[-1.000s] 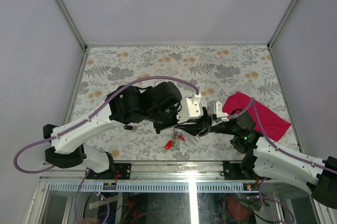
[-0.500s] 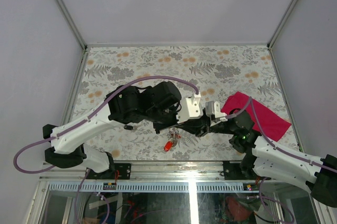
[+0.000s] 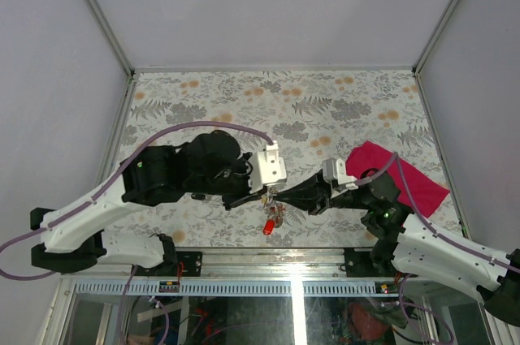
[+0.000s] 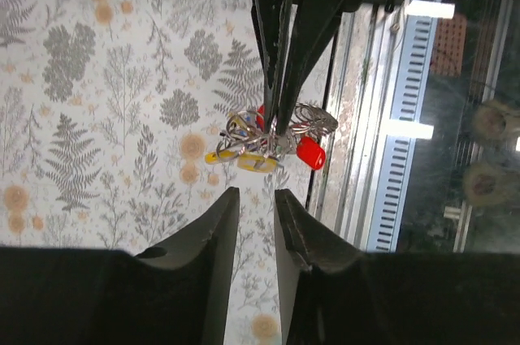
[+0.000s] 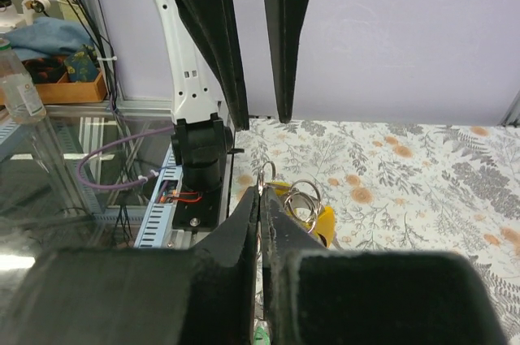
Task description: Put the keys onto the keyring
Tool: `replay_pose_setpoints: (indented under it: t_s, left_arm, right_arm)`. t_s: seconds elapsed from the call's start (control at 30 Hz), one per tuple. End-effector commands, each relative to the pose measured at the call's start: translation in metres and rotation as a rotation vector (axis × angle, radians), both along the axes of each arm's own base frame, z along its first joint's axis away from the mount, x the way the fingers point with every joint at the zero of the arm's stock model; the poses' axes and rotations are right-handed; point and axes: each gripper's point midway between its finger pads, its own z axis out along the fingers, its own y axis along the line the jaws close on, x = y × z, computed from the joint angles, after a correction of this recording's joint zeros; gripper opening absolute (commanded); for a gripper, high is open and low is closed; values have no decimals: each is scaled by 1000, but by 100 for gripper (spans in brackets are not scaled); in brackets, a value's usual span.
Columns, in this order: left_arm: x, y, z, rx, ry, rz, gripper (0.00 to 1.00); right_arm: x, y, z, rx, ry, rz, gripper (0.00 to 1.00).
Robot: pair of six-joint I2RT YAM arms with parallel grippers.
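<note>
The keys hang as one bunch under my right gripper, a red head lowest. In the left wrist view the red head and yellow heads dangle from silvery rings. My right gripper is shut on the keyring; more rings and a yellow head hang beside its tips. My left gripper is open and empty, just left of the bunch. Its tips sit a little short of the keys.
A magenta cloth lies at the right of the flowered table, behind my right arm. The table's near edge and metal rail run just below the hanging keys. Grey walls close in the sides and back.
My left gripper has opened, still close to the bunch. My right gripper has closed on the keyring, and the keys now hang from it above the table.
</note>
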Motion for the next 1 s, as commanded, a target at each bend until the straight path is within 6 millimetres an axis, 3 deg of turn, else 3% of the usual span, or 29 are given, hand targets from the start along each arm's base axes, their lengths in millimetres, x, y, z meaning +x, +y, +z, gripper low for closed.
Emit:
replay_pose_setpoints:
  t_s: [0.0,0.2,0.37,0.97]
  left_arm:
    - [-6,-23,33,-265,-36,-38,26]
    - [-17,-23,58,-476,-67,-75,28]
    - [-23,-22,68,-530,-81,-109,29]
    - [-33,-26,52,-458,-32,-176,20]
  right_arm:
    - [-15,-12,57,122,-100,28,0]
    - [-23,-17,72,157,-105,52,0]
    - [-26,-17,77,158,-104,72,0]
    - [-34,-23,92,186,-117,96,0]
